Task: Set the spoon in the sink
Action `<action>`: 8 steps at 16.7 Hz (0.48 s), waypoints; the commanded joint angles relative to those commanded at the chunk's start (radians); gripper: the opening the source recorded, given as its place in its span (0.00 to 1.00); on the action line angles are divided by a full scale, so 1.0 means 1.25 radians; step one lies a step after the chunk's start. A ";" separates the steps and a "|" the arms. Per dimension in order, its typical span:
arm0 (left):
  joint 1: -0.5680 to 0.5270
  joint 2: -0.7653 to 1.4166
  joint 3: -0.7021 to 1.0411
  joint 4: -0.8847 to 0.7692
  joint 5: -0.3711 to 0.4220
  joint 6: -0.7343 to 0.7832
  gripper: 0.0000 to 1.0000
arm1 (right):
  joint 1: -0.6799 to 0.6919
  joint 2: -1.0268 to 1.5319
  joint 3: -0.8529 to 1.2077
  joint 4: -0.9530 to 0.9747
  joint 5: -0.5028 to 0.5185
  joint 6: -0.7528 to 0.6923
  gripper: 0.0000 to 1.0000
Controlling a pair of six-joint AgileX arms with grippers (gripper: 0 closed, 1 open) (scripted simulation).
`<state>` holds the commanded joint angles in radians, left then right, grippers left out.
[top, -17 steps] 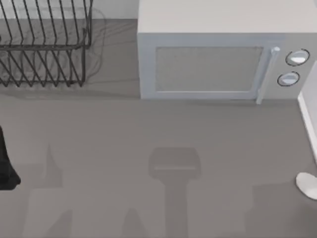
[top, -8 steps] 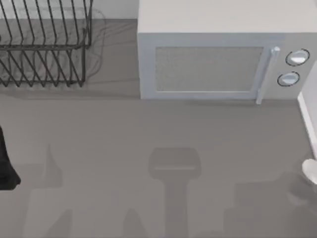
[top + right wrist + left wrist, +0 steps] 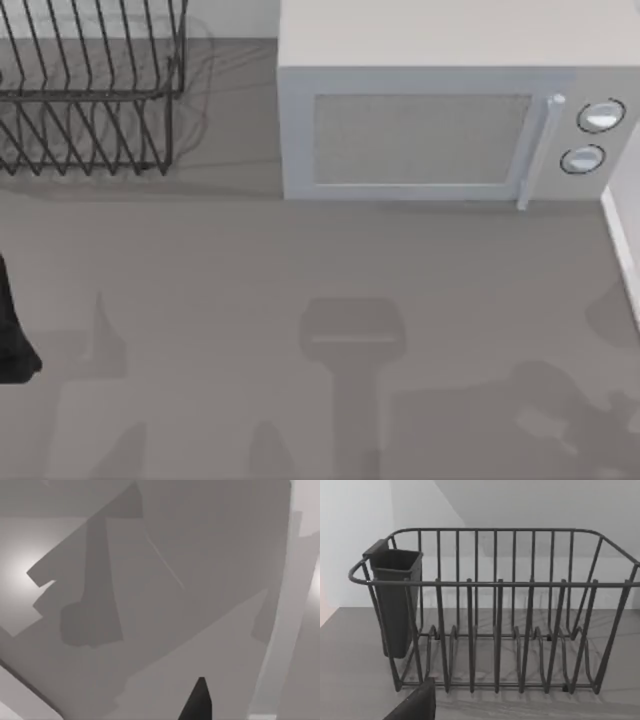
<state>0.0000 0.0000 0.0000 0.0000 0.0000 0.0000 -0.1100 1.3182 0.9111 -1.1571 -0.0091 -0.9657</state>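
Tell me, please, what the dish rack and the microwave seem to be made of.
The dish rack looks like thin dark wire, probably coated metal: slim bent rods with a dull sheen. Its dark cup looks like matte plastic. The microwave looks like smooth pale painted metal or plastic; its two knobs have shiny pale faces and dark rims.

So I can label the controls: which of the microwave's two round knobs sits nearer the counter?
The lower knob, directly beneath the upper knob on the microwave, right of the door handle.

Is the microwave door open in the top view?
No, the microwave door sits flush and closed, with its handle beside the two knobs.
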 joint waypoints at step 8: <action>0.000 0.000 0.000 0.000 0.000 0.000 1.00 | -0.004 0.080 0.081 -0.032 0.000 -0.006 0.00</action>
<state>0.0000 0.0000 0.0000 0.0000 0.0000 0.0000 -0.1149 1.4177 1.0119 -1.1974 -0.0092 -0.9735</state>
